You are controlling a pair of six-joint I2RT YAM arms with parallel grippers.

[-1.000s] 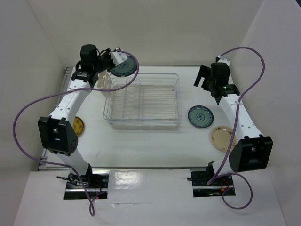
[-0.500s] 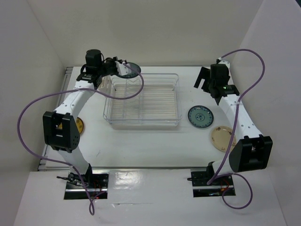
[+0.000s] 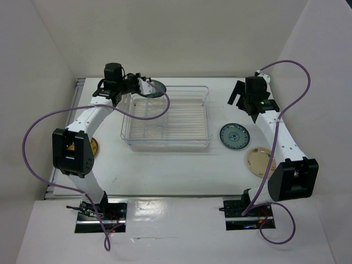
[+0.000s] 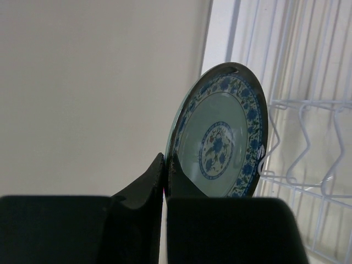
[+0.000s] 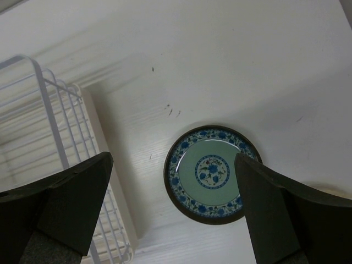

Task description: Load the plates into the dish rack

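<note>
My left gripper is shut on the rim of a teal ringed plate, held on edge over the far left corner of the clear dish rack. In the left wrist view the plate stands upright beside the rack's white wavy insert. My right gripper is open and empty, above the table right of the rack. A second teal plate lies flat below it, also in the right wrist view. A cream-beige plate lies near the right arm. An amber-brown plate shows behind the left arm.
The rack's white wire edge shows at the left of the right wrist view. White walls close in the table at the back and both sides. Purple cables loop off both arms.
My left gripper has swung right and down, turning the teal plate from facing the camera to edge-on over the rack's far left corner. The right arm barely moved.
</note>
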